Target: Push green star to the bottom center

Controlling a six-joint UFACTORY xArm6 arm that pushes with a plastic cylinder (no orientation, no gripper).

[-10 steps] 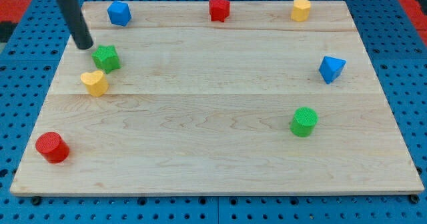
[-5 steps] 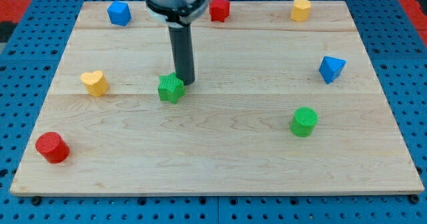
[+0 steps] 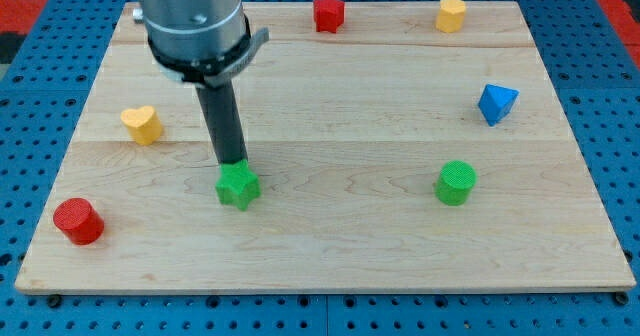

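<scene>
Tip [image 3: 233, 163] set against the top edge of the green star [image 3: 238, 187], apparently touching; contact line partly hidden by the rod. No jaws fitted: plain rod end, nothing gripped. Green star placed left of centre on the wooden board [image 3: 330, 246], in the lower half, well short of the bottom edge. Yellow heart [image 3: 142, 124] to the view's left, red cylinder [image 3: 78, 221] at bottom left. Green cylinder [image 3: 456, 182] and blue block [image 3: 497, 103] at right. Red star [image 3: 328, 13] and yellow block [image 3: 451, 14] along the top
</scene>
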